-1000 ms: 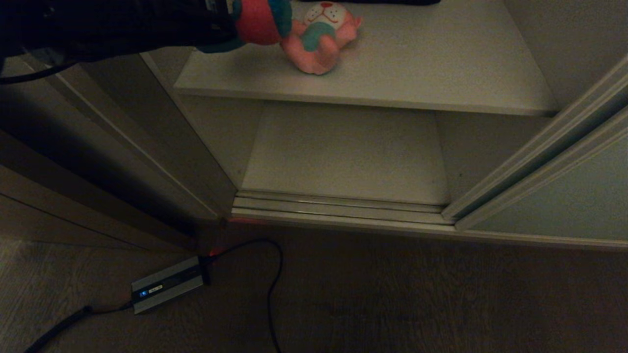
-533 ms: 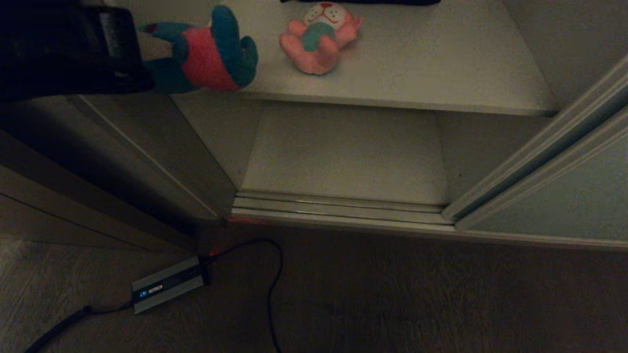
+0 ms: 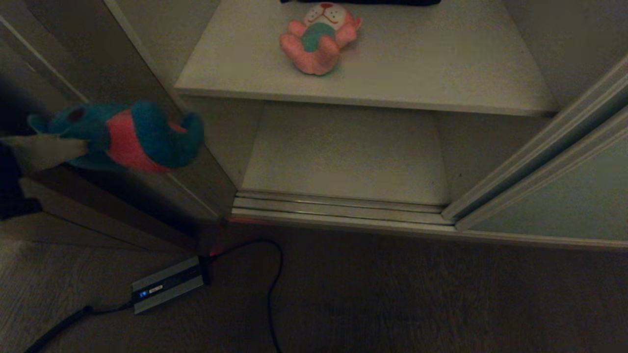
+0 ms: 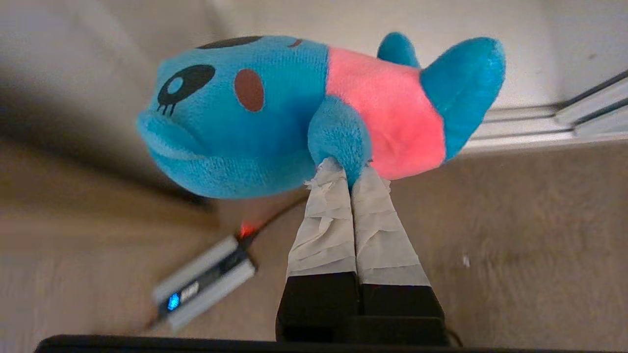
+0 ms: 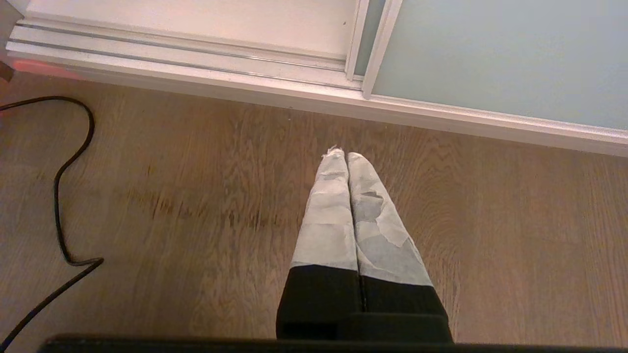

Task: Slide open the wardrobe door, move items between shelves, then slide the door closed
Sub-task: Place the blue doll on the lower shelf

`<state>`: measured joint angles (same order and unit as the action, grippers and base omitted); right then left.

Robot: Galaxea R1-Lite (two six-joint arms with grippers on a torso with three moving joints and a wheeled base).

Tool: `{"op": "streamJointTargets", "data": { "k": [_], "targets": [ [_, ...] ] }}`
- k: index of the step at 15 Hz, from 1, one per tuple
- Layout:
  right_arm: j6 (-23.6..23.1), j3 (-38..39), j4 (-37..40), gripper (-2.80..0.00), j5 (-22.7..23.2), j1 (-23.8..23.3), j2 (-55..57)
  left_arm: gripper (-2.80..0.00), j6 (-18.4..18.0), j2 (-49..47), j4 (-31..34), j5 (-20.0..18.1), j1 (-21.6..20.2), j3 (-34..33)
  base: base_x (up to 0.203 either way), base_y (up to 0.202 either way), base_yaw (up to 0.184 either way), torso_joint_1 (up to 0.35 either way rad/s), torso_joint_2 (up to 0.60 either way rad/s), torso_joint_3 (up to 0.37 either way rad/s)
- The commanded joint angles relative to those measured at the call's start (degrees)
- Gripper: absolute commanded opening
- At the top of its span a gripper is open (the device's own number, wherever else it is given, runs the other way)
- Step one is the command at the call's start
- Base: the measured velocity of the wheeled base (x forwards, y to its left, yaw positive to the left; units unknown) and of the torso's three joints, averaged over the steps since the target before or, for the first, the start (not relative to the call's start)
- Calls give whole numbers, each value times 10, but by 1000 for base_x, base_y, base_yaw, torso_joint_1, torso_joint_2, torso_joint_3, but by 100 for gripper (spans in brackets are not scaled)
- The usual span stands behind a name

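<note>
Outside the wardrobe, left of the opening and over the floor [image 3: 392,294], the left claw [image 4: 351,179] is clenched on one arm of the blue plush toy [image 4: 314,113], holding it in the air. On the upper shelf [image 3: 441,73] lies the pink plush toy [image 3: 319,39]. At the right stands the sliding wardrobe door [image 3: 564,201]. Over bare floorboards hangs the right claw [image 5: 346,156], its fingers pressed together on nothing.

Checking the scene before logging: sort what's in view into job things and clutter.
Job: blue plush toy, pinched in left end effector; pink plush toy on upper shelf; lower shelf; sliding door.
Clutter: grey box with cable on floor; black cushion.
</note>
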<state>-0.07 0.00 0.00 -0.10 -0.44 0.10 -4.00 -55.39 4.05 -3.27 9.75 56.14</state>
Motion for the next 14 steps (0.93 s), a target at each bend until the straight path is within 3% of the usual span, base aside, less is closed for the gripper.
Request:
{"op": "streamJointTargets", "data": {
  "k": [1, 3, 10, 14],
  "targets": [
    [0, 3, 0, -280, 1, 0, 0, -280, 8, 72, 9, -28, -37, -51, 0, 0, 0, 0, 0, 0],
    [0, 3, 0, -280, 0, 0, 0, -280, 16, 93, 39, -46, -41, -68, 0, 0, 0, 0, 0, 0],
    [0, 3, 0, -280, 0, 0, 0, -280, 32, 120, 39, -140, -41, -147, 0, 0, 0, 0, 2, -42],
    [0, 3, 0, -280, 0, 0, 0, -280, 25, 78, 32, -150, -40, -148, 0, 0, 0, 2, 5, -184]
  ]
}}
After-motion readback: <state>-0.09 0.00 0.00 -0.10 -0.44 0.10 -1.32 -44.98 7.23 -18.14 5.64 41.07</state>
